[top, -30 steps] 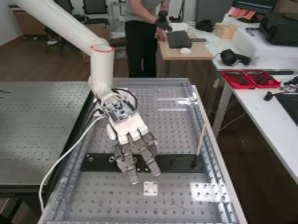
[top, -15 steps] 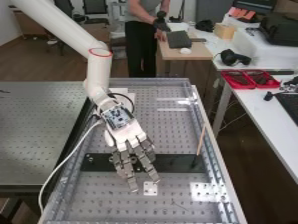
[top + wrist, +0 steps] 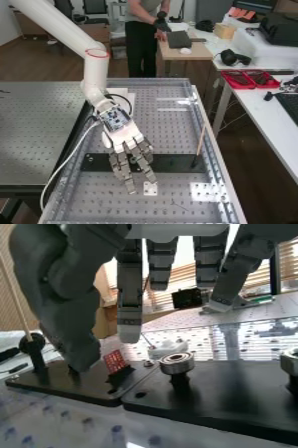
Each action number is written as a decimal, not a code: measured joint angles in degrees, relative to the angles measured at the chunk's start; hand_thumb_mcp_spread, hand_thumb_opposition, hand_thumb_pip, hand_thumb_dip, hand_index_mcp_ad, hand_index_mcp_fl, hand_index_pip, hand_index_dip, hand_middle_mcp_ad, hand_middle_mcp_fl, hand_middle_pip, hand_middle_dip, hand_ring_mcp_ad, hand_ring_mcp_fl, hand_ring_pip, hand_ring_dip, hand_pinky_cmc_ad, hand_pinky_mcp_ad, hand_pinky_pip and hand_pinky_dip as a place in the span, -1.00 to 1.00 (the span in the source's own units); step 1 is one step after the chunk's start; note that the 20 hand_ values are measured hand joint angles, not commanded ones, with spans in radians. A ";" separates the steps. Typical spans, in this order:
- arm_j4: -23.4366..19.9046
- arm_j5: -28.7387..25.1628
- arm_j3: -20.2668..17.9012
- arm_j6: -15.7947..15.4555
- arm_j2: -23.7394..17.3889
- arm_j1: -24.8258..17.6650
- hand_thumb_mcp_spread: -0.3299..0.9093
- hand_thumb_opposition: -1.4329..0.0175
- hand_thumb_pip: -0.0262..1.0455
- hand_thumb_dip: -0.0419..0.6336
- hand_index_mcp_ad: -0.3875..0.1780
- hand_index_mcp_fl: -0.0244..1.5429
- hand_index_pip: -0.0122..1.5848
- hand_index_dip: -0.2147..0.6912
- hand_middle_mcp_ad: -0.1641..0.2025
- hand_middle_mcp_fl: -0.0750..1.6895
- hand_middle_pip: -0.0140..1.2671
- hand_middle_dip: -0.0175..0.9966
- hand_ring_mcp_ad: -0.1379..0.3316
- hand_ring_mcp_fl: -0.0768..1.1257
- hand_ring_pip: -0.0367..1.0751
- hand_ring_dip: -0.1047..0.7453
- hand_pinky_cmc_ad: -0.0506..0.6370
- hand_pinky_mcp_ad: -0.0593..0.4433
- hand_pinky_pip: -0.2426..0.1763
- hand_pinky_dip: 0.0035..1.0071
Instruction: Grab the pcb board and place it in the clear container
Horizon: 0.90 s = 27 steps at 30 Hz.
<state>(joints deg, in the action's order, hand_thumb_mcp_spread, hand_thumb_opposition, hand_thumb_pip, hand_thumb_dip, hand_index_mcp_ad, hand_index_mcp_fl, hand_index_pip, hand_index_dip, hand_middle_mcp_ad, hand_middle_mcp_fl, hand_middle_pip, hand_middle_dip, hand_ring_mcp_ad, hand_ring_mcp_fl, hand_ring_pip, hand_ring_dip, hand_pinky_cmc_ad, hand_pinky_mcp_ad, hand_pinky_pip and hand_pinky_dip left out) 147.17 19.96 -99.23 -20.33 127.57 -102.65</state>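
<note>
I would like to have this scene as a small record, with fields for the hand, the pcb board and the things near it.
Hand: above bench, fingers straight, holding nothing
Pcb board: red, upright in small black holder
Metal ring: on black post
Base: dark plates
Stick: thin, light, slanting up from black holder

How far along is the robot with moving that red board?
Done: the hand is over the black plates, near the red board, but no pick-up looks done. In hand: nothing visible; the fingers are extended and the board stands upright on a plate. Left: grasping it, lifting it and placing it in the clear container, whose position I can't confirm.
</note>
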 joint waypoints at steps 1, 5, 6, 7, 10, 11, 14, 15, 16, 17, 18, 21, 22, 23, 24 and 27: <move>-0.03 -0.01 0.12 0.01 0.05 0.06 0.11 -0.17 0.28 -0.22 0.29 -0.90 0.95 -0.23 0.14 -0.91 -0.76 -0.72 0.68 -0.87 -0.67 -0.75 0.12 0.09 -0.44 0.69; 0.09 0.14 0.63 -0.04 0.38 0.45 0.11 -0.17 0.28 -0.18 0.29 -0.90 0.95 -0.25 0.14 -0.91 -0.76 -0.72 0.68 -0.87 -0.67 -0.75 0.12 0.09 -0.44 0.69; 0.22 0.20 0.77 0.02 0.50 0.53 0.11 -0.16 0.28 -0.18 0.29 -0.90 0.95 -0.26 0.14 -0.91 -0.76 -0.72 0.68 -0.87 -0.67 -0.75 0.12 0.09 -0.44 0.69; 0.35 0.25 0.89 0.11 0.60 0.59 0.11 -0.17 0.28 -0.18 0.29 -0.90 0.95 -0.25 0.14 -0.91 -0.76 -0.72 0.68 -0.87 -0.67 -0.75 0.12 0.09 -0.44 0.69; 1.27 0.40 1.40 0.66 1.15 0.77 0.11 -0.16 0.28 -0.18 0.29 -0.90 0.95 -0.25 0.14 -0.91 -0.75 -0.72 0.68 -0.87 -0.67 -0.75 0.12 0.09 -0.44 0.69; 1.46 0.43 1.50 0.78 1.26 0.81 0.11 -0.17 0.28 -0.18 0.29 -0.90 0.95 -0.25 0.14 -0.91 -0.75 -0.72 0.68 -0.87 -0.67 -0.75 0.12 0.08 -0.44 0.69; 1.93 0.46 1.77 1.29 1.59 0.91 0.11 -0.17 0.28 -0.18 0.29 -0.90 0.95 -0.26 0.14 -0.91 -0.75 -0.72 0.68 -0.87 -0.67 -0.75 0.12 0.08 -0.44 0.69; 1.94 0.45 1.80 1.31 1.67 0.94 0.11 -0.17 0.28 -0.18 0.29 -0.89 0.95 -0.26 0.14 -0.91 -0.75 -0.72 0.68 -0.87 -0.67 -0.75 0.12 0.08 -0.44 0.69; 1.84 0.42 1.79 1.28 1.73 0.96 0.11 -0.17 0.28 -0.18 0.29 -0.86 0.95 -0.26 0.14 -0.91 -0.75 -0.72 0.68 -0.87 -0.67 -0.75 0.12 0.08 -0.44 0.69; 1.75 0.41 1.79 1.24 1.75 0.97 0.11 -0.17 0.28 -0.18 0.29 -0.86 0.95 -0.26 0.14 -0.91 -0.75 -0.72 0.68 -0.87 -0.67 -0.75 0.12 0.08 -0.44 0.69; 1.55 0.40 1.81 1.18 1.79 0.98 0.11 -0.16 0.28 -0.18 0.29 -0.86 0.95 -0.26 0.12 -0.91 -0.75 -0.72 0.69 -0.87 -0.67 -0.75 0.12 0.08 -0.44 0.69; 1.44 0.44 1.85 1.21 1.85 1.00 0.11 -0.17 0.28 -0.18 0.29 -0.86 0.95 -0.26 0.12 -0.91 -0.75 -0.72 0.67 -0.87 -0.67 -0.75 0.12 0.08 -0.44 0.70; 1.40 0.47 1.89 1.12 1.88 0.99 0.11 -0.16 0.28 -0.18 0.29 -0.85 0.95 -0.26 0.12 -0.91 -0.75 -0.72 0.67 -0.87 -0.67 -0.75 0.12 0.08 -0.44 0.69; 1.40 0.48 1.94 1.10 1.91 0.99 0.11 -0.16 0.28 -0.18 0.29 -0.84 0.95 -0.26 0.14 -0.91 -0.75 -0.72 0.67 -0.87 -0.67 -0.75 0.12 0.08 -0.44 0.69; 1.51 0.52 2.05 1.19 1.97 0.99 0.11 -0.17 0.28 -0.18 0.29 -0.84 0.95 -0.26 0.14 -0.91 -0.75 -0.72 0.67 -0.87 -0.67 -0.75 0.12 0.08 -0.44 0.69; 1.97 0.80 2.37 1.63 2.20 1.00 0.11 -0.17 0.28 -0.18 0.29 -0.84 0.95 -0.26 0.14 -0.91 -0.75 -0.72 0.67 -0.87 -0.68 -0.75 0.12 0.09 -0.44 0.69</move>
<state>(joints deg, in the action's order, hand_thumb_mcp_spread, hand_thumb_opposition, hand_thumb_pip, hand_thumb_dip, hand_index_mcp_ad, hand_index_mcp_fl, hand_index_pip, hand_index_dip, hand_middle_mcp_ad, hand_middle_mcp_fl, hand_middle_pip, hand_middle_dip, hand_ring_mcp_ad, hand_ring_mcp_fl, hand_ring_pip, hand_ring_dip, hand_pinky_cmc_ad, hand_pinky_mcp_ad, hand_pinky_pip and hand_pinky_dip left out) 149.14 20.75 -96.86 -18.70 129.77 -101.64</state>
